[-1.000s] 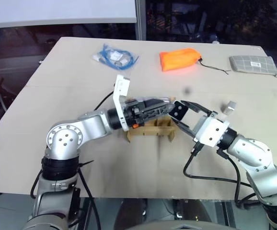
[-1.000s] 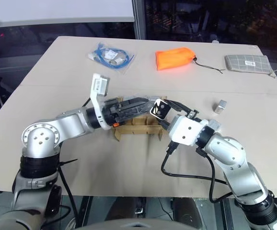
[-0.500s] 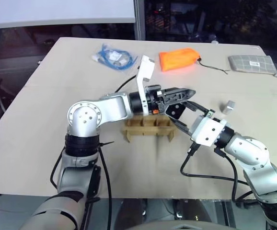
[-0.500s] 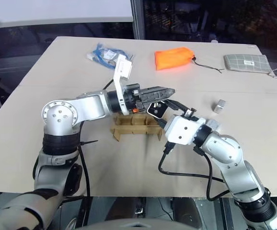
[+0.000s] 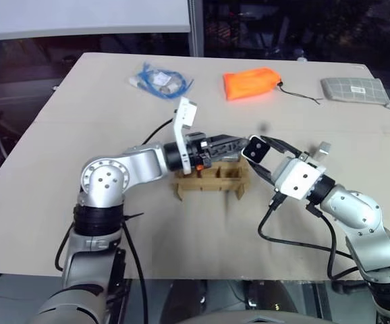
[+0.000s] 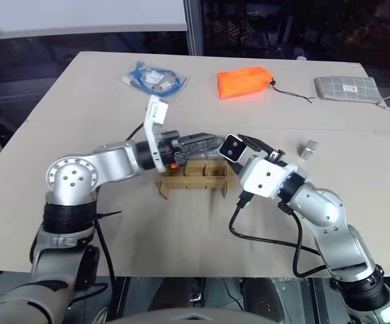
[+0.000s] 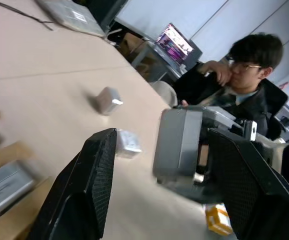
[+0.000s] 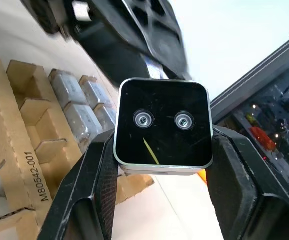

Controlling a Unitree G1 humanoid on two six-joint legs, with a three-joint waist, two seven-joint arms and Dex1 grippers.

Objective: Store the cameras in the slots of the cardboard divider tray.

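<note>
Beige table [image 5: 114, 223] filled the workspace, with dark windows behind it. A person [image 7: 244, 75] sat beyond the table, seen in my left wrist view, with a laptop [image 7: 177, 42] farther back.

Cardboard divider tray [image 5: 208, 183] sat mid-table, just in front of both my arms. Several of its slots already held silver cameras [image 8: 77, 107]; the slots on the printed-label side looked bare.

Far side of the table: orange pouch [image 5: 252, 84] in the middle, grey checked pouch [image 5: 355, 90] at the right corner, bagged blue cable [image 5: 160, 79] to the left.

My right gripper [image 8: 162, 125] was clamped on a camera [image 6: 232, 146], black two-lens face toward the wrist view, held in the air at the right end of the tray, above it rather than in any slot.

My left gripper [image 5: 232, 143] pointed right over the tray's back edge, jaws apart with the held camera between their tips but not yet gripped by them.

One loose camera [image 6: 308, 149] lay on the table right of the tray, well apart from it. Left wrist view showed a second small silver block [image 7: 127, 145] just beside my left finger [image 7: 92, 175]; couldn't tell if it touched.
</note>
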